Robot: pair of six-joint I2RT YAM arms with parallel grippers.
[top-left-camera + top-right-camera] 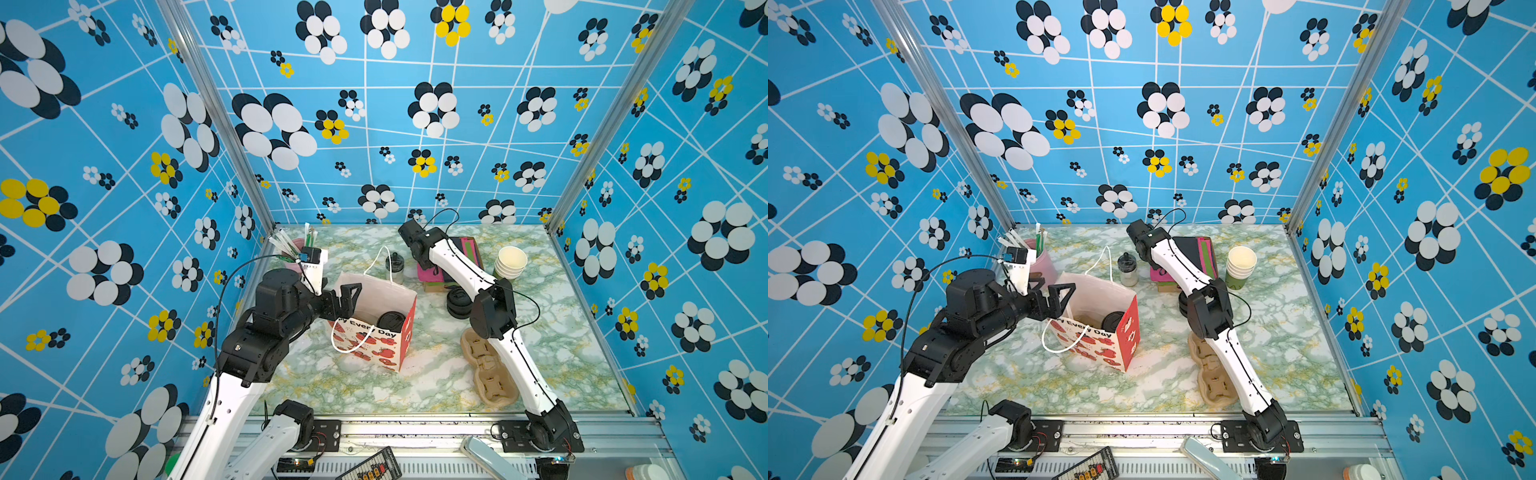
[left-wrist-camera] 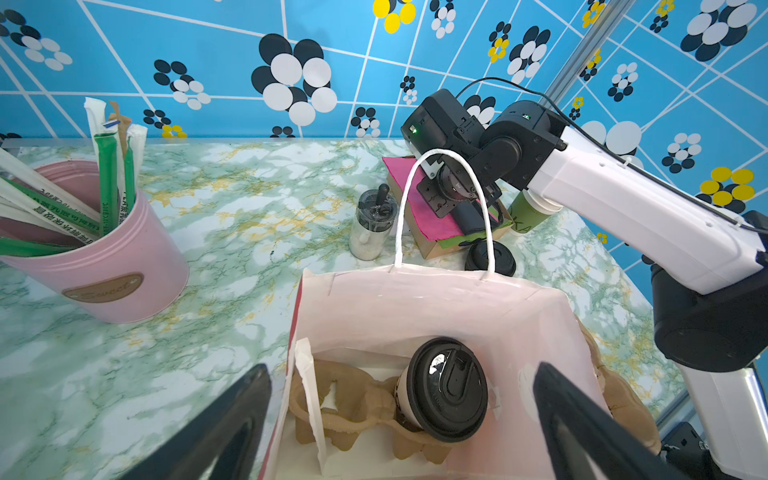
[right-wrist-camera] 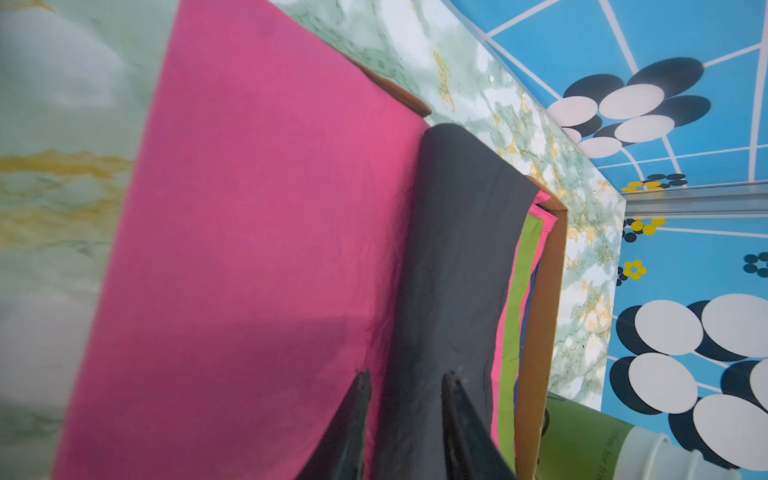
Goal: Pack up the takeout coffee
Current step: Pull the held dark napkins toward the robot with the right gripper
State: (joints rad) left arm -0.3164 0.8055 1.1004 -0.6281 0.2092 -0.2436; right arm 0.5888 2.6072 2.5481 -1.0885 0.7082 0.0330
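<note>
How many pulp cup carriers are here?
2. One carrier sits inside the paper bag, holding the lidded cup; a second carrier lies on the table, partly under the right arm.

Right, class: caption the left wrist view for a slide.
Lidded coffee cup seated in a pulp carrier inside the open paper bag.

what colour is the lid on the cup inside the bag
Black. The sip lid shows best in the left wrist view.
</note>
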